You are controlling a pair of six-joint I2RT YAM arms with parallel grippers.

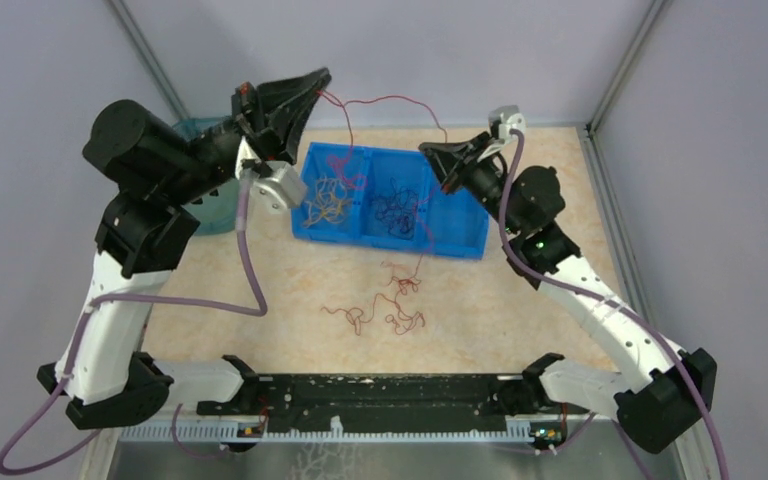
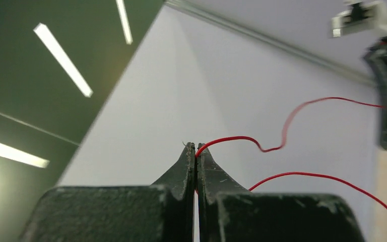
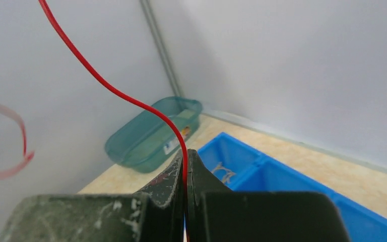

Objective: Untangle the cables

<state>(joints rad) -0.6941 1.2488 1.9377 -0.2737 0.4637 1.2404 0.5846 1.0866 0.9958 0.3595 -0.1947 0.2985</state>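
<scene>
Orange cables [image 1: 325,203] and dark cables [image 1: 395,205] are lying in separate compartments of the blue tray [image 1: 460,248], a red tangle [image 1: 385,305] on the table [image 1: 290,270]. We are pinching one red cable [image 1: 392,97] in the left gripper [image 2: 196,146] and right gripper [image 3: 185,154], both closed tight, holding it above the tray.

Right pincer [image 3: 185,166] pinches a red cable [image 3: 115,92].

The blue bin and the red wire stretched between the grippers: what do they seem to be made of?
The blue bin looks like moulded plastic: even colour, thin dividing walls. The red wire seems plastic-coated, smooth and a little glossy, bending in soft curves; its core is hidden.
</scene>
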